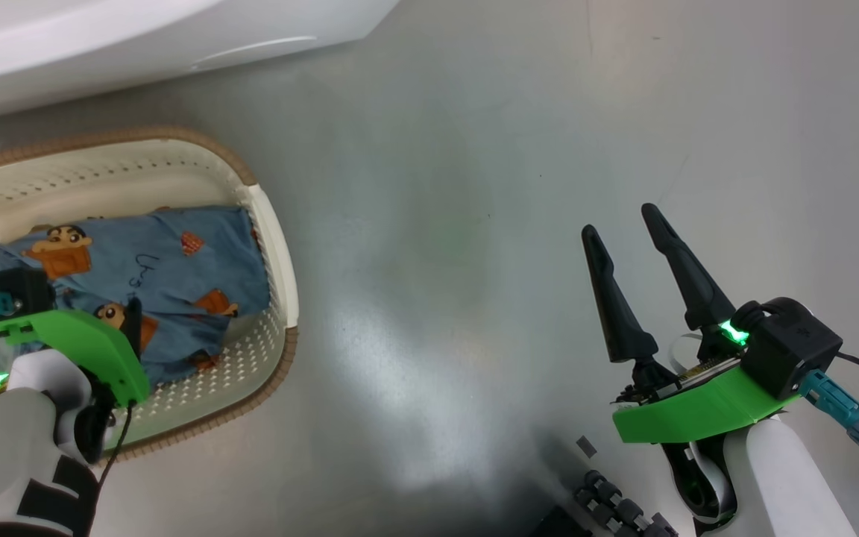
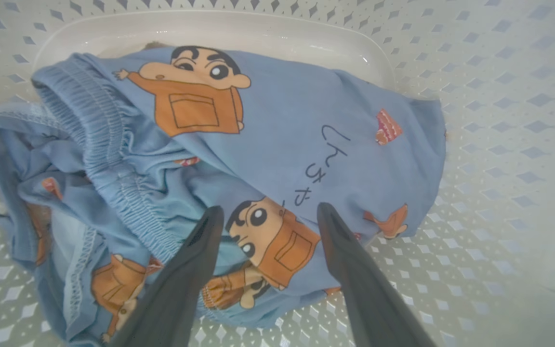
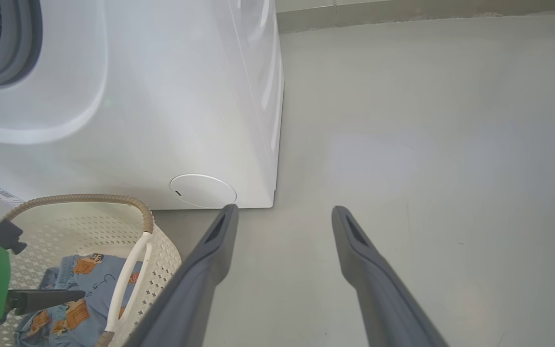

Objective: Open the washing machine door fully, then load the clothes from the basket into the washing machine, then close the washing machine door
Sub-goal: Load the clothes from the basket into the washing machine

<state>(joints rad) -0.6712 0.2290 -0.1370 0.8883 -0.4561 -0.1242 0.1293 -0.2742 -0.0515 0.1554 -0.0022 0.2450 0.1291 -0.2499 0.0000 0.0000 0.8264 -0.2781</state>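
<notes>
Clothes (image 2: 277, 120) lie bunched on the bottom of the basket (image 1: 176, 139), against the end wall under the white handle (image 1: 280, 257). The basket stands on the floor (image 1: 474, 149) just in front of the lower front edge of the washing machine (image 3: 162, 120). Left tool (image 2: 270, 209) is inside the basket, fingers spread wide, nothing held, tips straddling a printed figure near the bundle's near edge; contact with the fabric cannot be told. Right tool (image 1: 620, 221) is wide and empty over bare floor, well apart from the basket's handle end. Grey gasket (image 3: 12, 58) is seen uncovered, so door-opening is judged done and the pick is judged the step in hand. Fabric is judged light, limp, not fragile and not slippery. With no fixed shape it will drape and trail when lifted, so the basket rim or the gasket lip may be snagged. The flat layer under the tips is a poor hold, since only the top ply may be pinched. A better grip is expected at the gathered elastic waistband (image 2: 109, 159) or a thick fold near the bundle's middle, tips pressed to the basket bottom before closing. The basket is judged light and may be dragged along.
</notes>
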